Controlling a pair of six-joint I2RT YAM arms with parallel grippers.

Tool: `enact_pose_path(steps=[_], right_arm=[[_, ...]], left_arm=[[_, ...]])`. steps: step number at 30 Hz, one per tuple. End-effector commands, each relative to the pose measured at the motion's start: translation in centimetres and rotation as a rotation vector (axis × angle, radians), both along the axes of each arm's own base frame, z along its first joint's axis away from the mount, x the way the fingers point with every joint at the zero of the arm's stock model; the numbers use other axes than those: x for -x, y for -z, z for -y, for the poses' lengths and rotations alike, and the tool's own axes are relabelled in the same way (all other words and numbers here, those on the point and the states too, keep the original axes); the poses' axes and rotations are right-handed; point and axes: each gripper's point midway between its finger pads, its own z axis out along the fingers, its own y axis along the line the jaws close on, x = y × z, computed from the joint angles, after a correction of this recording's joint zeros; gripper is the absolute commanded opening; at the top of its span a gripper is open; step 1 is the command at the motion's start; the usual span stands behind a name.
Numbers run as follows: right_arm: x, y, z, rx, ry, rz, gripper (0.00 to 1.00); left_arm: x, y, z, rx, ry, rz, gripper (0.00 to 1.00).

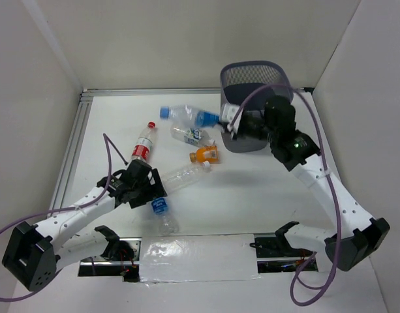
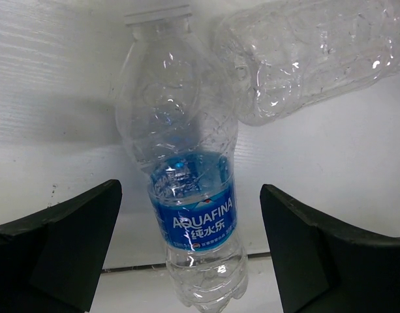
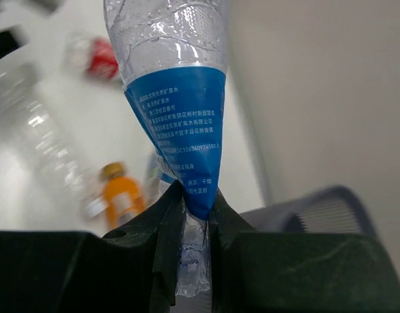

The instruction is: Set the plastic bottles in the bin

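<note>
The right gripper [image 3: 194,225], at the left flank of the bin [image 1: 253,70] in the upper right of the top view, was clamped on a blue-labelled bottle [image 3: 177,98], its fingers squeezing the soft wall almost flat near one end. The rest of the bottle stuck out to the left of the bin, blue cap farthest away, and seemed to be off the table rather than over the rim. That grip was the main worry: held so close to one end, the long body could swing or slide out of the pinch during a lift, or strike the rim and fall outside. The arm was also close enough to the light mesh bin to push or tip it. At lower left, the left gripper [image 1: 144,182] was spread wide with nothing in it, one finger on either side of an Aquafina bottle [image 2: 193,215] lying on the table. A clear unlabelled bottle [image 2: 304,59] lay against that one's shoulder, so a closing grip might knock it rolling or trap both. The red-labelled bottle [image 1: 142,147], the orange bottle [image 1: 206,154] and a small bottle [image 1: 192,135] lay loose mid-table, none of them in the bin.
</note>
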Motion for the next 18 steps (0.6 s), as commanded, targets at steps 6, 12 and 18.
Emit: enact_pose_path(steps=[6,12,18], right_arm=[[-14.7,-8.3,9.4,-0.296,0.602,0.037,0.03],[-17.6,-2.9,14.2,-0.219,0.669,-0.102,0.54],[-16.7,-2.7,15.8,-0.266,0.637,-0.171,1.0]], left_arm=[[-0.2,1.3,-0.2,-0.034,-0.004,-0.01,1.0],[0.1,3.3,-0.4,-0.065,0.006,-0.049,0.87],[0.5,3.7,-0.5,-0.063,0.024,-0.037,0.61]])
